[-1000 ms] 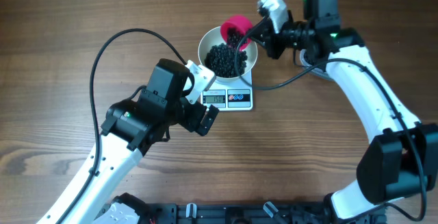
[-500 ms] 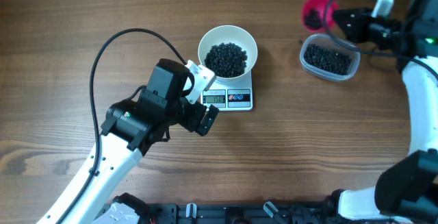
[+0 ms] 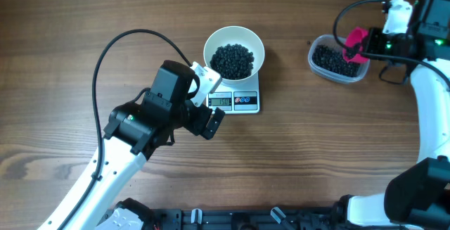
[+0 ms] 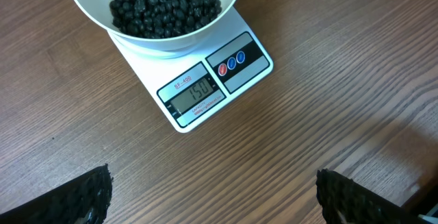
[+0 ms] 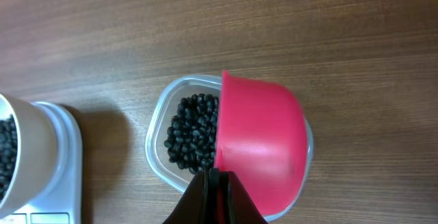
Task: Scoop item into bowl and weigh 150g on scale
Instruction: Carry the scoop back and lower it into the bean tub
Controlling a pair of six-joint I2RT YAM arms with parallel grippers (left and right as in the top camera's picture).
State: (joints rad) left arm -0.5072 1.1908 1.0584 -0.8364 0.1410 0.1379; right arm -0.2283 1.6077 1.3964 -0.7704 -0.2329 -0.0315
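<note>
The right claw [image 5: 215,183], down at 6 o'clock, is pinched tight on the handle of a pink scoop [image 5: 260,148]. The scoop lies tipped on its side over a clear tub [image 5: 154,131] of black beans [image 5: 191,131], perhaps touching its rim. At 9 o'clock, the white bowl [image 5: 27,148] sits on the scale [image 5: 65,176]. Bare wooden counter [image 5: 205,25] fills 12 o'clock.

The small white rectangular digital scale [image 4: 205,90] lies ahead of the spread jaws of the left gripper [image 4: 212,200], with the round white glossy bowl [image 4: 157,40] on its far end and small round black beads [image 4: 164,1] inside. Ahead of the closed jaws of the right gripper [image 5: 215,183], the pink round plastic scoop [image 5: 260,142] sits over the clear rounded plastic tub [image 5: 150,148].
</note>
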